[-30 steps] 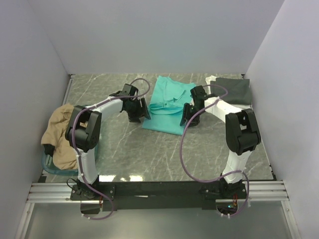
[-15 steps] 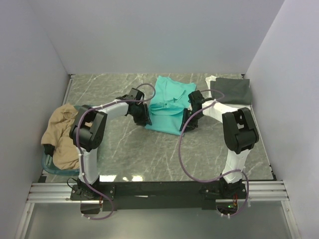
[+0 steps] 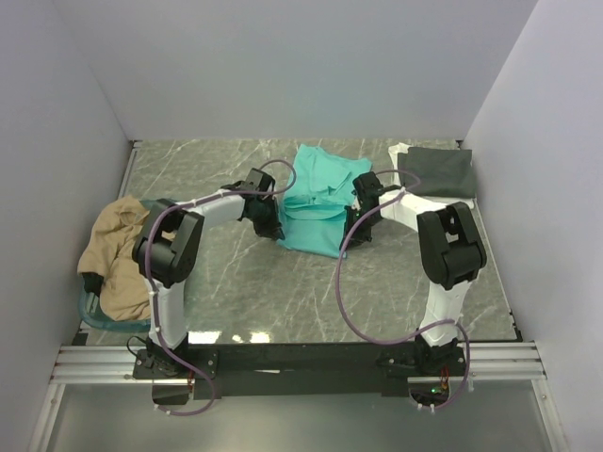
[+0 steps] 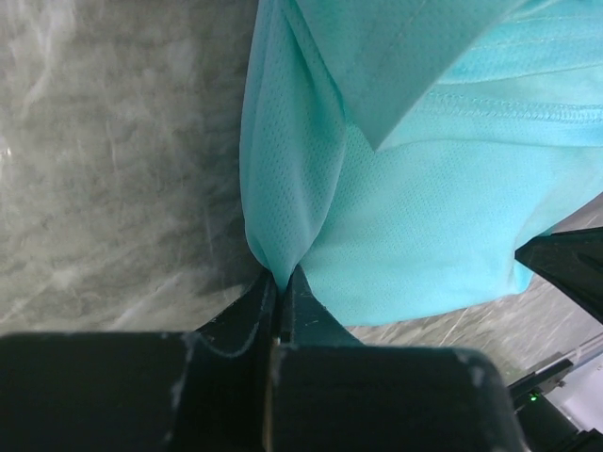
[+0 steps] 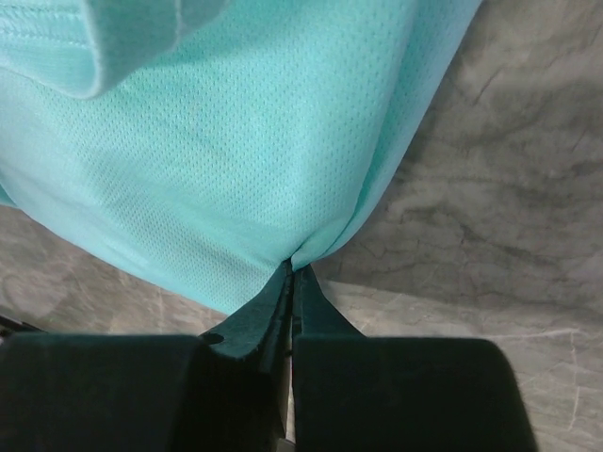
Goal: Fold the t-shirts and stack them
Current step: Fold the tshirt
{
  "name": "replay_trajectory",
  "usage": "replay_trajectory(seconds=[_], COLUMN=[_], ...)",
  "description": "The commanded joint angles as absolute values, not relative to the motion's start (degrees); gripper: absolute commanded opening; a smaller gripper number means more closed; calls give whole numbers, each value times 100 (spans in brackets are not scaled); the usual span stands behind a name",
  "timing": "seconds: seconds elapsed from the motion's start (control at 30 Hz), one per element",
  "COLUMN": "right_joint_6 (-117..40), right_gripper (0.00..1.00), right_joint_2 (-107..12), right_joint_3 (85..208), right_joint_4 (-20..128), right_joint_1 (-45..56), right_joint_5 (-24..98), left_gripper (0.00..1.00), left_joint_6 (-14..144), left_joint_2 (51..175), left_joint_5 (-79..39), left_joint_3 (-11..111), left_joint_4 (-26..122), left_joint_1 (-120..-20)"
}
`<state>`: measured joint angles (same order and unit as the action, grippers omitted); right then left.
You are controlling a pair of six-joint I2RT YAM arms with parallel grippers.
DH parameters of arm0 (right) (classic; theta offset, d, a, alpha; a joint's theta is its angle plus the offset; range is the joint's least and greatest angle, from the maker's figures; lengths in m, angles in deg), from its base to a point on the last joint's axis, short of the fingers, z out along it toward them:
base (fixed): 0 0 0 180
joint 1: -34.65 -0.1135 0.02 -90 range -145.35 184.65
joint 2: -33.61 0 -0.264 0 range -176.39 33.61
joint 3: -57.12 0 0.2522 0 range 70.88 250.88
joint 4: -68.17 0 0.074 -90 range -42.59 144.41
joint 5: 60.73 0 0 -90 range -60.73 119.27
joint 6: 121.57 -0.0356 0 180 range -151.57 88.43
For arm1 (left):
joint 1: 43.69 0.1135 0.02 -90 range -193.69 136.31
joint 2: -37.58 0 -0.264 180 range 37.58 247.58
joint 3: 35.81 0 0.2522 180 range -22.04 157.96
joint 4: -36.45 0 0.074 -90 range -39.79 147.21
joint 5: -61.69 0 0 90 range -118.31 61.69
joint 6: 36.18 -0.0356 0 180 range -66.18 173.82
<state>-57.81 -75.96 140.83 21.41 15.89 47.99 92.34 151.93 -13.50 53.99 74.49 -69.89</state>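
Reaching forward and inward, the left gripper (image 4: 280,278) and right gripper (image 5: 292,268) sit low — both pinched tight

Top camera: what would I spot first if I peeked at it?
The bright teal shirt at the back middle of the table, pinched on each side by the left gripper and the right gripper, both shut on it. Next, the tan shirt heaped over a basket at the left edge, and a grey shirt lying flat in the far right corner.
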Motion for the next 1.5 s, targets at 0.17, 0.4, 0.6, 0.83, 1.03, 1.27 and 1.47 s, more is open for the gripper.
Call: replay_trajectory(seconds=[0.17,0.4,0.6,0.83,1.03,1.27,1.47], right_joint_6=[-5609,-5706,-5837,-5952,-5803,-5714,-5855], right_gripper=[0,0,0,0,31,40,40], right_joint_2=[-6905,-6307,-5719,-5095,-4752,-4751,-5409], right_joint_3=[13390,12652,12143,11650,12202,13108,13415], right_joint_4=[1995,2022,1960,1785,1066,914,1450], right_joint_1=[1391,1137,996,829,732,715,408], right_joint_5=[4772,4737,4676,4684,4456,4666,5089], left_gripper=[0,1,1,1,1,21,26], left_joint_6=[9223,9574,9864,10084,10111,10181,10225], left_joint_2=[14420,13770,13304,12777,12486,12249,12187], left_joint_5=[-1776,-1908,-1952,-2084,-2198,-2224,-2224], left_joint_3=[4450,3685,3245,2902,2735,2621,2577], left_joint_4=[7571,7447,7465,7676,7834,7799,7799], left_joint_1=[-7305,-7735,-8095,-8394,-8430,-8430,-8430])
